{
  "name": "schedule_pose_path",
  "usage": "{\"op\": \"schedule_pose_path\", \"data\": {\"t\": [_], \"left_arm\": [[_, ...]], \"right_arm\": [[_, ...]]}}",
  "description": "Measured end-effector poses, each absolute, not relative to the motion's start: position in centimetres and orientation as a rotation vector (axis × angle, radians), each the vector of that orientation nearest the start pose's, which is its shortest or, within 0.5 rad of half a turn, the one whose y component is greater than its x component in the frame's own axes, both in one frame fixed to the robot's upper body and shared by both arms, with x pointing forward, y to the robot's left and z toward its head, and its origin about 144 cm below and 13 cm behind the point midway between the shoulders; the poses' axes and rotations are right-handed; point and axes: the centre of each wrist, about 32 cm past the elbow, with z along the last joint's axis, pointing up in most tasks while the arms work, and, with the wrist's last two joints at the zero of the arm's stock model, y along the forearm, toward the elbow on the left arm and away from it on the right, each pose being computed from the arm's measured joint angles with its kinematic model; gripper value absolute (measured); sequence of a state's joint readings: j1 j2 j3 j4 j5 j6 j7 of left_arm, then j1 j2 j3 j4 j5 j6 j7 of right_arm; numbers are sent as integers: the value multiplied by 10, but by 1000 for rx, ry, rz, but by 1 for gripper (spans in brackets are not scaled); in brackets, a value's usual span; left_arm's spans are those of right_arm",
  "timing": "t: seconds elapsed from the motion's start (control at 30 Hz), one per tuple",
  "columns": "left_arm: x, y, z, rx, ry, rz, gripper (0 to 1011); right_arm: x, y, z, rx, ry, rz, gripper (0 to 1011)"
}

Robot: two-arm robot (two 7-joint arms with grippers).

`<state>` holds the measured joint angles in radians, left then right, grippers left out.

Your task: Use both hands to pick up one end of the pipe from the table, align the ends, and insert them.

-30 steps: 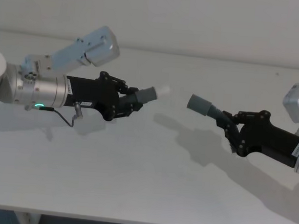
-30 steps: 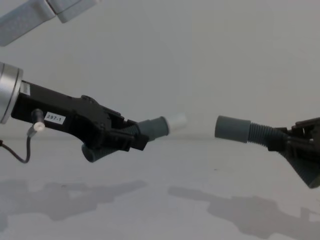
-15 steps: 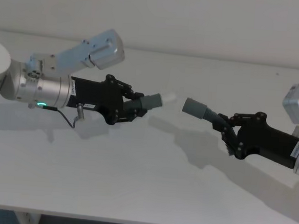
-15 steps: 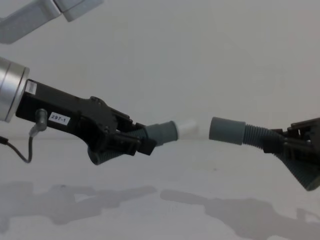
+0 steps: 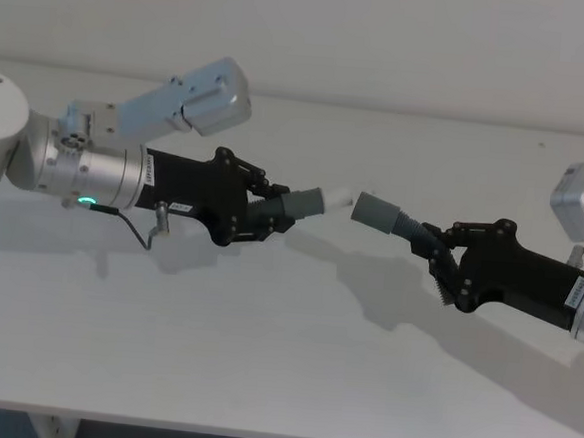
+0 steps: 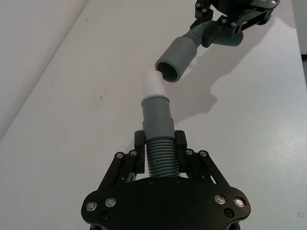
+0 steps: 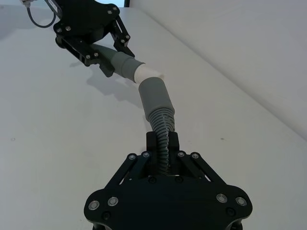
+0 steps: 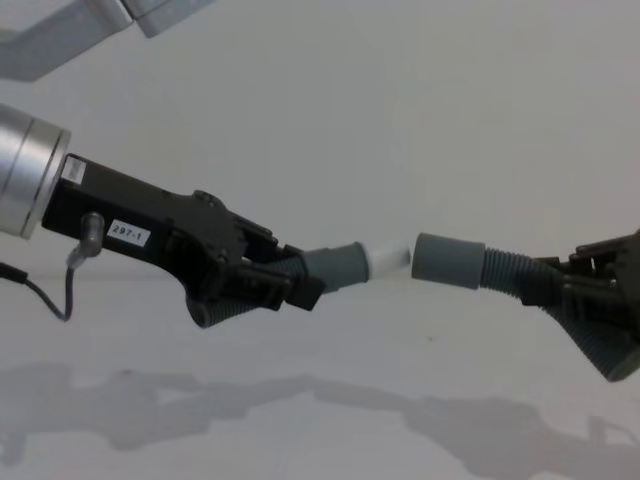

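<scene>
Well above the table (image 5: 262, 367), the two pipe halves meet end to end between the arms. The left gripper (image 5: 262, 213) has its fingers (image 6: 180, 142) clamped on the ribbed middle of the spigot hose piece (image 5: 295, 204). The smooth grey collar and white spigot tip (image 5: 338, 196) stick out ahead of them. The right gripper (image 5: 438, 257) pinches the socket hose piece (image 5: 412, 228) low on its ribs, so the socket cuff (image 5: 373, 210) lies well clear of its fingers (image 7: 173, 142). The white tip sits at the cuff's open mouth, touching its rim or just beside it. In the left wrist view it sits slightly off to one side. Whether it has entered I cannot tell.
</scene>
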<state>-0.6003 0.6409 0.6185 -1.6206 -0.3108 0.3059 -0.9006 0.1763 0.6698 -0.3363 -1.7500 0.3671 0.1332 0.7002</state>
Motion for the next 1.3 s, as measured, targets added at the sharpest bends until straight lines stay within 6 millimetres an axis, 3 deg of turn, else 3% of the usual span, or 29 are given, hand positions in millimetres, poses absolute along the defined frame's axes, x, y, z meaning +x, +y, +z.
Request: {"op": "schedule_pose_path", "data": {"t": [1.3], "left_arm": [[546,240,1313,503,-230,229,354]], "right_arm": [[484,-295,1242,-273,-130,-534,133]]}}
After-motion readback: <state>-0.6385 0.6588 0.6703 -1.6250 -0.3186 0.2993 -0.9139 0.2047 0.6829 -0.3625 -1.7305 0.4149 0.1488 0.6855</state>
